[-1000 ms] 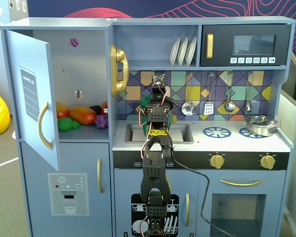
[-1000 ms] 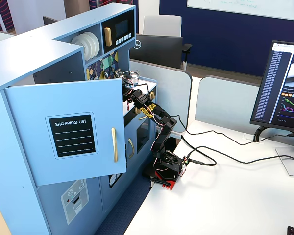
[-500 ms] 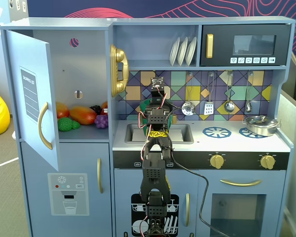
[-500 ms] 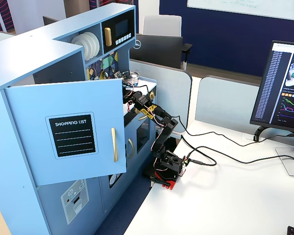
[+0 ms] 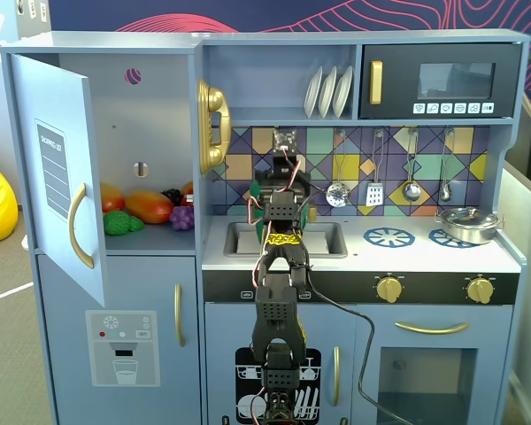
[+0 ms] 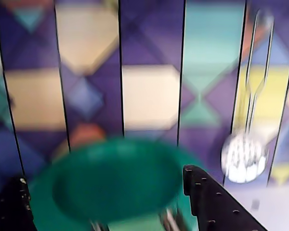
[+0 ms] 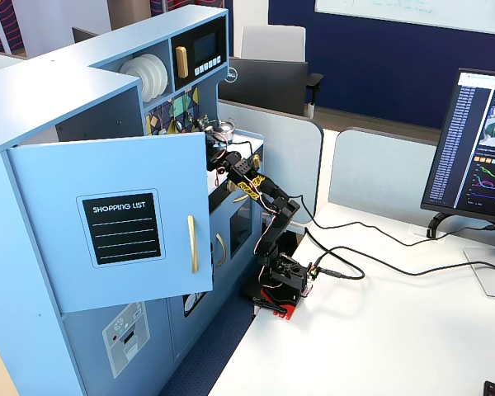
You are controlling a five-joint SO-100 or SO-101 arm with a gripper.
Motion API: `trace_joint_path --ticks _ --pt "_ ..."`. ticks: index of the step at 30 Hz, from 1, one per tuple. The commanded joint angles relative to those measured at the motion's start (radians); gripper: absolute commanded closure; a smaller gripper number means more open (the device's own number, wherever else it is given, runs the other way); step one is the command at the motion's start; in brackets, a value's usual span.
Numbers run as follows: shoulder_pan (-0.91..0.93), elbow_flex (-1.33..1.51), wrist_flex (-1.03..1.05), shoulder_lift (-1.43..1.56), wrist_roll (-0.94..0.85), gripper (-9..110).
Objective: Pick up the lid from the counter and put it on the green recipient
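Stretched up from a base clamped at the desk edge, with the arm (image 5: 274, 310) rising in front of the toy kitchen and folding forward over the sink (image 5: 326, 237). Wrist raised high and pitched toward the tiled back wall (image 6: 149, 96), presumably to keep whatever is between the fingers above the rim of the green pot (image 5: 256, 189). Stands in the sink and is mostly hidden by the arm in a fixed view from the front. Hidden altogether by the open cupboard door (image 7: 115, 223) in a fixed view from the side.

In the wrist view, fingers (image 6: 212, 202) set wide, one at each lower corner, with a blurred green round form (image 6: 111, 187) filling the space between them. Cannot tell whether that form is the lid or the pot's mouth below: too smeared, with no knob to be made out. Cannot tell either whether the fingers press on its edges or merely frame it, so clenched or released stays unsettled. No lid visible on the bare counter in either fixed view, which suggests, as a judgement only, that it is up at the pot, carried or being set down.

Wide spread of the fingers probably chosen because a flat disc as broad as the pot can only be held across its rim. Slotted spoon (image 6: 243, 156) hanging just to the right in the wrist view, close enough to snag on a sideways swing. Silver pot (image 5: 467, 223) well apart on the far burner, out of the way.
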Motion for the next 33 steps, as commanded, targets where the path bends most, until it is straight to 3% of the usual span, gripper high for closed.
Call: trace_joint_path --ticks 1,6,9,19,26,33 --pt "-0.015 -0.121 -0.029 0.077 -0.04 65" --pt "-0.009 -0.095 0.275 0.275 -0.048 67" --pt "-0.014 0.084 0.371 0.454 -0.051 68" --pt "-0.021 0.973 0.486 0.977 -0.051 101" --pt "-0.043 1.387 0.526 1.094 0.038 101" --pt "-0.06 1.583 0.723 1.193 0.112 101"
